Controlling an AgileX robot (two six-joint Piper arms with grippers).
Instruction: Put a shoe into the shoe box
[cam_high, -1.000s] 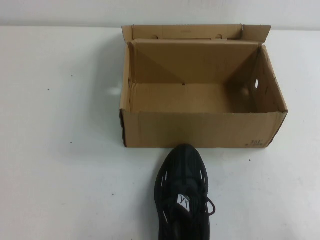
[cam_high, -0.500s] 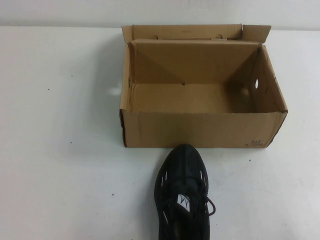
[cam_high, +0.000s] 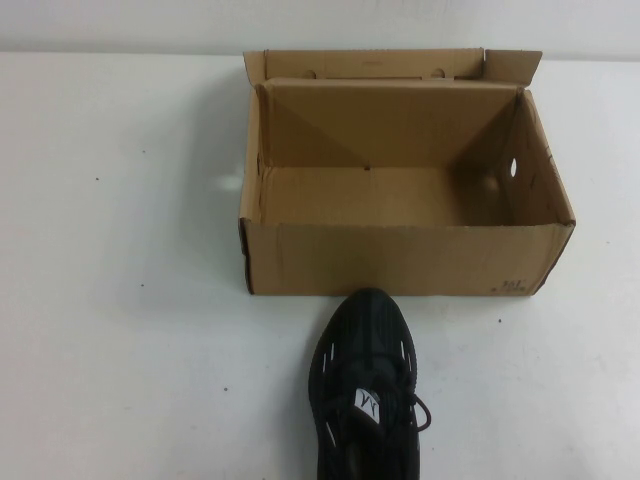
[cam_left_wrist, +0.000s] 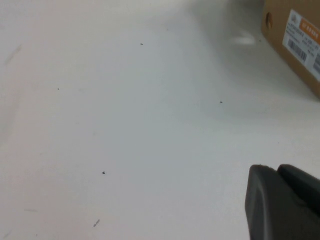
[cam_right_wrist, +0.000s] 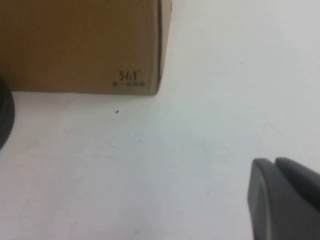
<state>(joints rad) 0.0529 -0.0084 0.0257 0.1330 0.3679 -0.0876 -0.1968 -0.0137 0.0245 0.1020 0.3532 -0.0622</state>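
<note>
The black lace-up shoe (cam_high: 365, 390) lies on the table at the near edge of the high view, its toe pointing at the front wall of the open brown shoe box (cam_high: 400, 258) and almost touching it. The box is empty, with its lid flap folded back. Neither arm shows in the high view. My left gripper (cam_left_wrist: 277, 171) is shut and empty, low over bare table to the left of the box (cam_left_wrist: 295, 40). My right gripper (cam_right_wrist: 274, 162) is shut and empty, near the box's front right corner (cam_right_wrist: 80, 45), with the shoe's edge (cam_right_wrist: 4, 120) just in view.
The white table (cam_high: 120, 300) spreads wide on both sides of the box. A pale wall runs along the table's far edge behind the box.
</note>
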